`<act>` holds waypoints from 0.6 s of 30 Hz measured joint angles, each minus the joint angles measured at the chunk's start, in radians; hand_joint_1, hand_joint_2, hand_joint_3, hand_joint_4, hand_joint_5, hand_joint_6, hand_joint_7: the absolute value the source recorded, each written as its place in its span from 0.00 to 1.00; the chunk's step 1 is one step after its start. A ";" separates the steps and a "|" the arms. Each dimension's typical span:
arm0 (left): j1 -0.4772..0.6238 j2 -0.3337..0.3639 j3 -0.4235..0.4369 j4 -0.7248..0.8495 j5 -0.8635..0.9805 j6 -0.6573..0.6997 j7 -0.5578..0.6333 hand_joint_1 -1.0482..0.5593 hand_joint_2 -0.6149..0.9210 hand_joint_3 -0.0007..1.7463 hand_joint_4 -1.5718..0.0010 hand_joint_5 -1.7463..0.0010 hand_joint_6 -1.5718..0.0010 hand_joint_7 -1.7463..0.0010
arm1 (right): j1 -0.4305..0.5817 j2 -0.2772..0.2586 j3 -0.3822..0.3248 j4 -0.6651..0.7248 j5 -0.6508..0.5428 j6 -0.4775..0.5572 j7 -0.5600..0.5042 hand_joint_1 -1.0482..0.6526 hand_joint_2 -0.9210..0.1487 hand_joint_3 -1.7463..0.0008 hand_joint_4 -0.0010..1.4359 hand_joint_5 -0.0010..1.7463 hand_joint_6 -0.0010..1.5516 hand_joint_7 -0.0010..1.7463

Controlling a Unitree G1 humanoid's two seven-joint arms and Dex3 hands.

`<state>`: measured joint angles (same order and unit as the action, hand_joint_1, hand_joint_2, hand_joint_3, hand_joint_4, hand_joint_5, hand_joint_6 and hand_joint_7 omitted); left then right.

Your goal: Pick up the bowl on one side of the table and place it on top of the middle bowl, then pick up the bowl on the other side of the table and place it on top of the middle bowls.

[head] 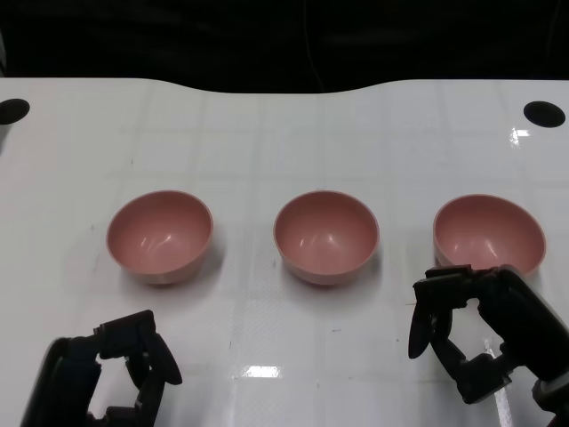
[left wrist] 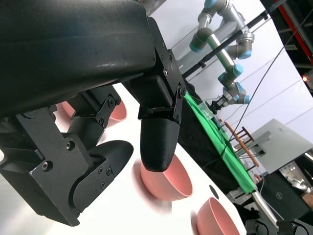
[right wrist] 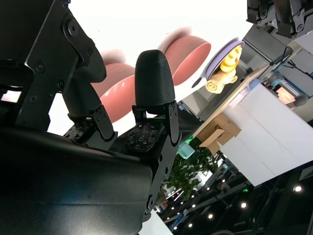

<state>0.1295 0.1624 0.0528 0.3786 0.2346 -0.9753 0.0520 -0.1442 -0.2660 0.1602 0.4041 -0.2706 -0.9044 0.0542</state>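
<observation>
Three pink bowls stand in a row on the white table [head: 267,133]: the left bowl [head: 160,236], the middle bowl [head: 325,236] and the right bowl [head: 489,233], all upright and empty. My right hand [head: 484,334] hovers just in front of the right bowl, close to its near rim, fingers nearly closed and holding nothing. Near the front edge, my left hand [head: 120,374] sits well short of the left bowl, also empty with its fingers nearly closed. In the left wrist view the fingers [left wrist: 159,142] frame the middle bowl [left wrist: 166,181]. The right wrist view shows a pink bowl [right wrist: 115,93] behind its fingers [right wrist: 154,78].
Two black round holes mark the table's far corners [head: 13,111] [head: 544,114]. Beyond the far edge is dark. Wide gaps of bare table separate the bowls. A green table [left wrist: 220,142] and other robot arms [left wrist: 230,44] stand in the background.
</observation>
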 measured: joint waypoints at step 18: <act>-0.008 -0.003 0.000 0.002 0.004 0.004 0.020 0.60 0.63 0.73 0.50 0.20 0.51 0.44 | 0.001 0.001 0.000 -0.003 -0.002 0.008 -0.003 0.84 0.84 0.01 0.70 1.00 0.67 0.70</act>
<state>0.1216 0.1590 0.0526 0.3809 0.2385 -0.9712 0.0719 -0.1436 -0.2654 0.1601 0.4012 -0.2725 -0.8960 0.0515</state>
